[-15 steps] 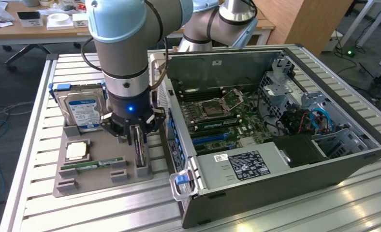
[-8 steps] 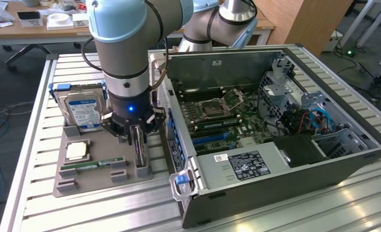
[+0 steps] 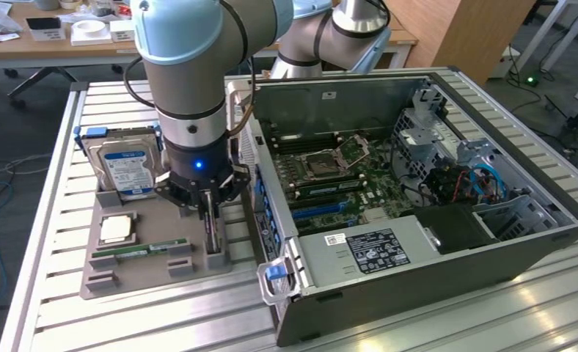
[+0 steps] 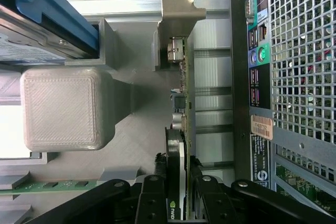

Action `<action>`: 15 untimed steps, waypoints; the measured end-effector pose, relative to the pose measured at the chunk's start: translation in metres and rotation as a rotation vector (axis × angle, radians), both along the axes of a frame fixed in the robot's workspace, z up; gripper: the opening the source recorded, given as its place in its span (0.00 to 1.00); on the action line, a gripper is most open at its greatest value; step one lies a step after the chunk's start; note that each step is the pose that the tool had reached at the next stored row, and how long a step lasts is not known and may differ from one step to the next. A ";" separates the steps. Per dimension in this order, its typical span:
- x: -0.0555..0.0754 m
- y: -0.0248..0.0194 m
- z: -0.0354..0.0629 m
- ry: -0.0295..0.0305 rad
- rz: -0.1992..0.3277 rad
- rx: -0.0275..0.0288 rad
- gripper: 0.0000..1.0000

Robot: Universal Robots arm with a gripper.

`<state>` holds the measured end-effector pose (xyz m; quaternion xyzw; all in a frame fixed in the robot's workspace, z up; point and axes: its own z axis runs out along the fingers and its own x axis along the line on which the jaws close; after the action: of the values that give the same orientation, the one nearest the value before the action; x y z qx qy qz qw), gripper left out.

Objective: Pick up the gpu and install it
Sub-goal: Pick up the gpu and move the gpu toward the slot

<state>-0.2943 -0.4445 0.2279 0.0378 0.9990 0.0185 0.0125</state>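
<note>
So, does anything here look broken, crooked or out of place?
Nothing stands out. The computer case lies on its side with its panel off, but tidily. On the grey tray, the hard drive, the memory stick and the gpu each sit straight in their holders, and the hand is down over the gpu.

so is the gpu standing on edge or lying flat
On edge: the gpu stands upright in the grey holder, thin edge facing the gripper above it.

Grey tubular arm [image 3: 186, 73] with pale-blue joint caps, a blue wrist light, seemingly black-linked pincer [image 4: 180, 184].
</note>
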 end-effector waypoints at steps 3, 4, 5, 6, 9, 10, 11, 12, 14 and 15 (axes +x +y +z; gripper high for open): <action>0.000 0.0000 0.0000 0.0000 0.000 0.0000 0.27; 0.000 0.0000 0.0000 -0.0001 0.000 0.0000 0.27; 0.000 0.0000 0.0000 -0.0001 0.000 0.0001 0.27; 0.000 0.0000 0.0000 0.0000 0.000 0.0000 0.27; 0.000 0.0000 0.0000 0.0000 0.000 0.0000 0.27; 0.000 0.0000 0.0000 0.0000 0.000 0.0000 0.27; 0.000 0.0000 0.0000 -0.0001 0.000 0.0001 0.27; 0.000 0.0000 0.0000 0.0000 0.002 0.0000 0.27; 0.000 0.0000 -0.0001 -0.0001 0.012 0.0004 0.27; 0.000 0.0001 -0.0001 -0.0001 0.014 0.0005 0.27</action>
<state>-0.2944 -0.4445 0.2278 0.0309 0.9993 0.0189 0.0124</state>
